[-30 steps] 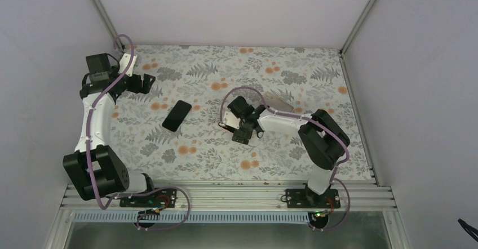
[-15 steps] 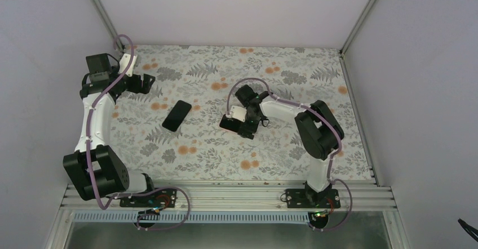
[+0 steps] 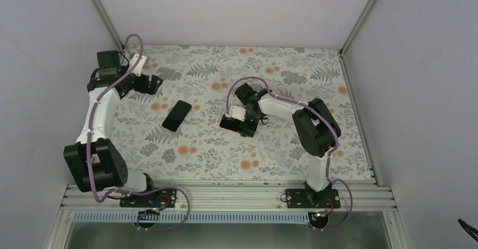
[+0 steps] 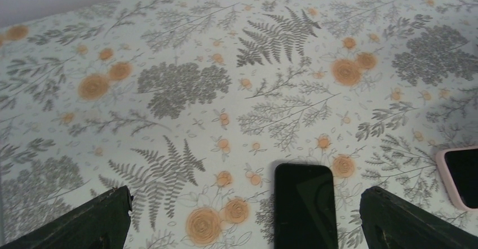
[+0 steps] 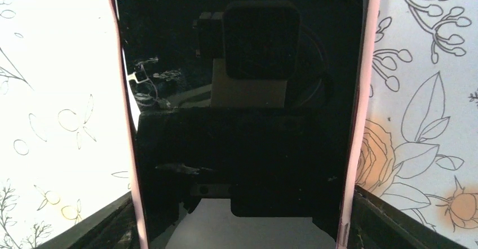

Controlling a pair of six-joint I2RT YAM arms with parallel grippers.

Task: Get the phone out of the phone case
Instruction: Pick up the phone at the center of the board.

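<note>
A phone (image 5: 242, 119) with a black screen lies face up in a pink phone case (image 5: 359, 119), filling the right wrist view. My right gripper (image 5: 239, 221) (image 3: 237, 126) is straight above it, one finger against each long pink edge, shut on the case. The left wrist view catches the case's corner (image 4: 445, 173) at its right border. A bare black phone (image 3: 177, 115) (image 4: 304, 204) lies apart on the cloth to the left. Above the cloth at the back left, my left gripper (image 3: 153, 84) (image 4: 248, 218) hangs open and empty, short of that black phone.
A floral cloth (image 3: 293, 147) covers the table. White walls and aluminium posts (image 3: 355, 21) enclose it at the back and both sides. The right arm's elbow (image 3: 315, 128) hangs over the table's right half.
The right wrist turned and swung in over the cased phone, then its jaws narrowed onto the case's edges. The left arm shifted slightly toward the back right, still open.
</note>
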